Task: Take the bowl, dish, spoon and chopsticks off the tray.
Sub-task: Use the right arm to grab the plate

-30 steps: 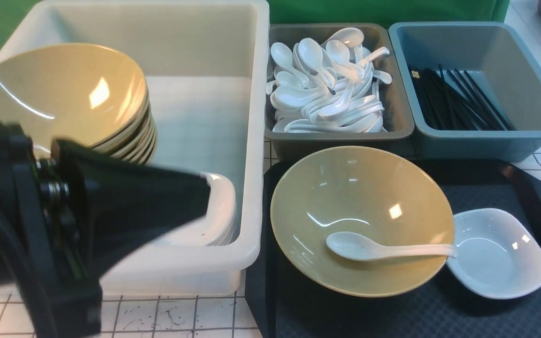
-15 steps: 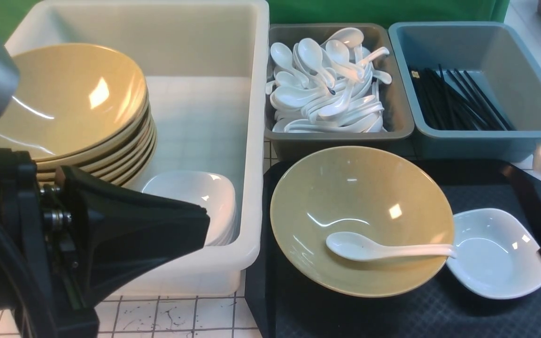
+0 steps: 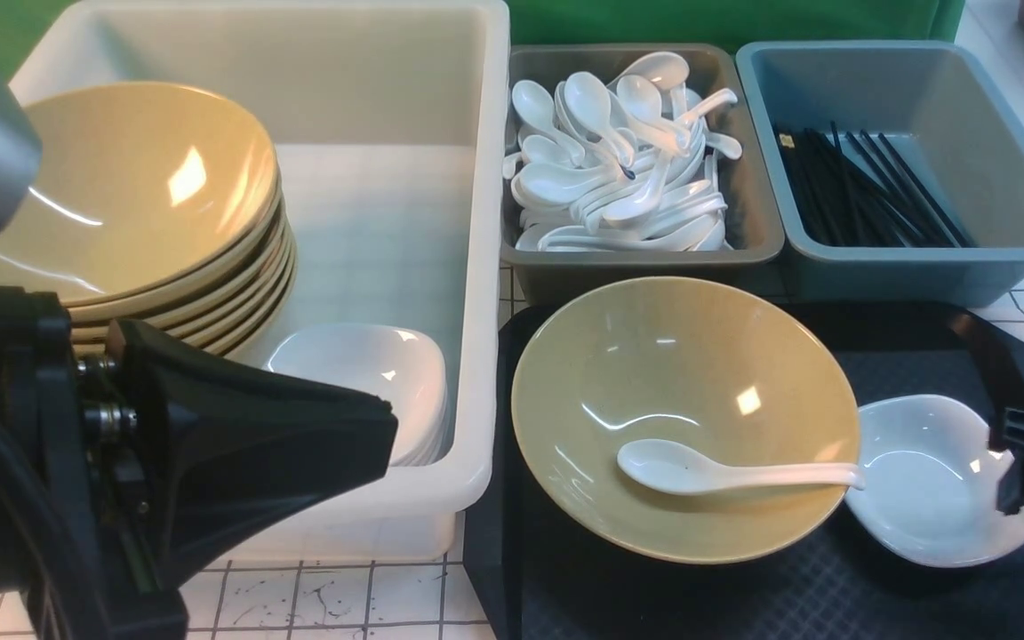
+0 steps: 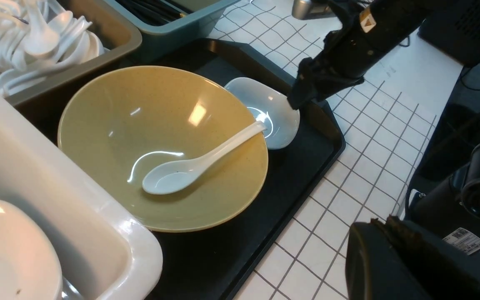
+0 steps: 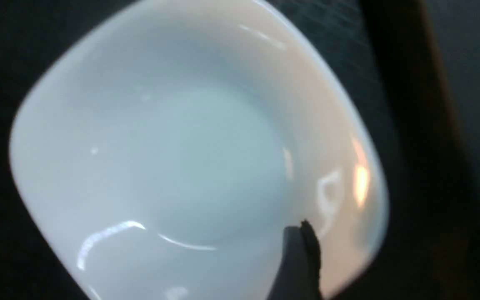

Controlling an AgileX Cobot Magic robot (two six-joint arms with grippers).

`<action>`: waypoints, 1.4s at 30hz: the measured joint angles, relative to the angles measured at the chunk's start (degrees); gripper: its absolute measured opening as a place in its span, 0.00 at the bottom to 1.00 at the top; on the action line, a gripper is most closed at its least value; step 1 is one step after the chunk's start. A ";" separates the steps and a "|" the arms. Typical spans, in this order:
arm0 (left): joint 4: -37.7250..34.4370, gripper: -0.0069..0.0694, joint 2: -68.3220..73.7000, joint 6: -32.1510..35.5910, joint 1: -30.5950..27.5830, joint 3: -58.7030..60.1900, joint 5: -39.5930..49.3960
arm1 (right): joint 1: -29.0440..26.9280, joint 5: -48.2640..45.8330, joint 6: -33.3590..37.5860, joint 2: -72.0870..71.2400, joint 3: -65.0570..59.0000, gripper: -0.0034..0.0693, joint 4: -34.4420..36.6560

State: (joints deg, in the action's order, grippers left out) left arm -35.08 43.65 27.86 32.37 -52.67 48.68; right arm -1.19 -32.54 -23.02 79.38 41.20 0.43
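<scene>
Now that the right arm has swung in from outside the frame, the dish (image 3: 921, 489) has company. It sits at the right end of the tray (image 3: 912, 604), just beside the bowl (image 3: 654, 356), and does not seem to have moved over the last second. The right pincer (image 3: 1014, 467) has arrived at its outer rim. Its jaws look parted and not yet gripping, and in the wrist view one finger (image 5: 298, 262) hangs over the inside of the dish near the edge. I take this as the set-up for pinching the rim, so the dish looks to be the next thing to go.

The spoon (image 3: 716, 471) lies in the bowl with its handle on the rim nearest the dish, so a lift should steer clear of it. No chopsticks show on the tray.

Further out, the left pincer (image 3: 383, 436), clenched on nothing, still hangs before the white tub (image 3: 476, 267).
</scene>
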 joint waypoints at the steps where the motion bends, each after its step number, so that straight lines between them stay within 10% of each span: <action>1: 0.00 0.09 0.00 0.00 0.00 0.00 0.00 | 0.00 0.64 0.26 1.47 0.00 0.73 1.04; 22: 0.00 0.09 0.00 1.07 0.00 0.00 -3.68 | -0.18 8.51 11.53 11.66 0.94 0.71 12.57; 30: 0.00 0.09 0.00 1.07 0.00 0.00 -3.45 | -0.53 10.96 20.64 11.71 0.99 0.36 15.35; 42: 0.00 0.09 0.00 1.09 0.00 0.00 -2.81 | -6.15 0.24 29.43 -2.08 2.31 0.12 13.03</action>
State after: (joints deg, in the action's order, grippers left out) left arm -35.08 43.65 28.95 32.37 -52.67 45.87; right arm -7.34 -32.30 6.41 77.31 43.51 13.46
